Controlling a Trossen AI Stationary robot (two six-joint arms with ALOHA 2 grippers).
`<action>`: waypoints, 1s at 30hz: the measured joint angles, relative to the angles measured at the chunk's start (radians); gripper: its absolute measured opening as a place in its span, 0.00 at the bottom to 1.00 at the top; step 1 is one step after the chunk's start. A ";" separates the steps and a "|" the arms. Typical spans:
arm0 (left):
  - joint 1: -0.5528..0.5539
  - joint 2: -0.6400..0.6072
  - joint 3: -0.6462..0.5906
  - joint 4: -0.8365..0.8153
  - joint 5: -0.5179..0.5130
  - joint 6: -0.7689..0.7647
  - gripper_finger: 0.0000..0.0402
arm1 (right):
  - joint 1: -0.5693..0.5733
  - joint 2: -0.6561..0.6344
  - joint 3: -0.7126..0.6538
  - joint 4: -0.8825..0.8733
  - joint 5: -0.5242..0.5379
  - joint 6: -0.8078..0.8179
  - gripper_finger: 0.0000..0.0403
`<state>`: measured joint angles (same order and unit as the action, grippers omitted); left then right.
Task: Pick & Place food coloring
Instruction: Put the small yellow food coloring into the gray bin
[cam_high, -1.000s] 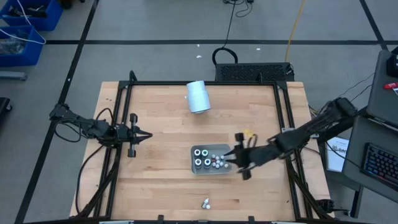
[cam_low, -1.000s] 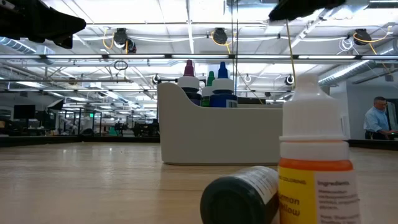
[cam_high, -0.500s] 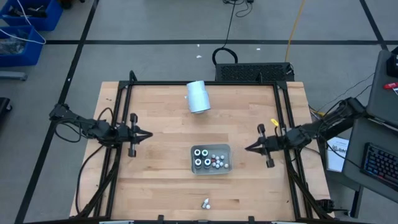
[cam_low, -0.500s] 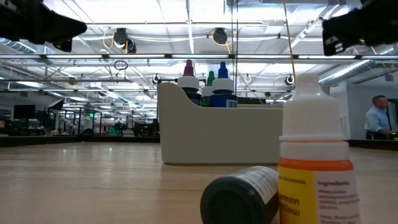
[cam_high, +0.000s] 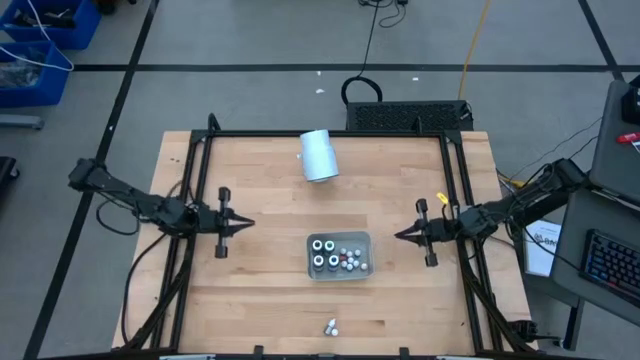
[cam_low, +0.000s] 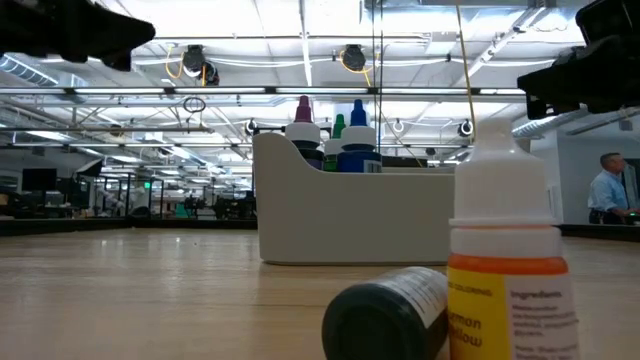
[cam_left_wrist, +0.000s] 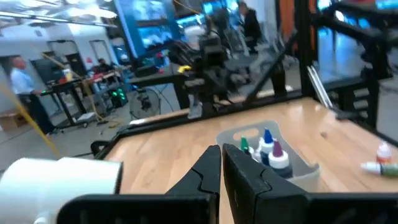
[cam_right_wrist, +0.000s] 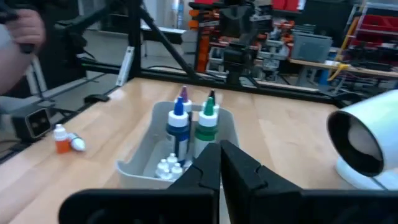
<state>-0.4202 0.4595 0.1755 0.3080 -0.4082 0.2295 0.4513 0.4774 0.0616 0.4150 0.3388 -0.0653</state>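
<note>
On the bench's (cam_high: 260, 290) left side the left claw (cam_high: 244, 226) hovers with its tips pressed together, holding nothing, pointing toward the middle. Behind, near the far edge, a pale cylinder (cam_high: 319, 155) lies on its side. In the middle sits the grey tray (cam_high: 361, 238), holding the food coloring (cam_high: 335, 256): 4 large dark bottles with ringed tops at its left end and a cluster of small white ones to their right. From the right wrist view the tall bottles (cam_right_wrist: 191, 125) stand upright with blue, green and purple caps. Well apart from the tray, near the front edge, 2 more small bottles (cam_high: 330, 326) are out on the wood, 1 upright with an orange label, 1 dark and lying down. To the tray's right the right claw (cam_high: 400, 236) hovers, tips pinched together and empty, pointing at the tray.
</note>
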 joint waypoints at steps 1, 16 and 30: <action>0.000 0.041 0.015 0.008 0.016 0.006 0.06 | 0.000 0.000 -0.003 0.000 0.003 -0.002 0.00; -0.187 1.005 0.746 -0.158 0.045 -0.048 0.07 | 0.000 0.000 -0.006 -0.001 -0.002 -0.026 0.00; -0.230 1.617 1.424 -0.527 0.209 -0.265 0.51 | 0.000 0.001 -0.007 -0.001 -0.003 -0.025 0.00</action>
<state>-0.6499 2.0766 1.5999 -0.2185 -0.1992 -0.0356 0.4515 0.4780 0.0544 0.4145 0.3355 -0.0905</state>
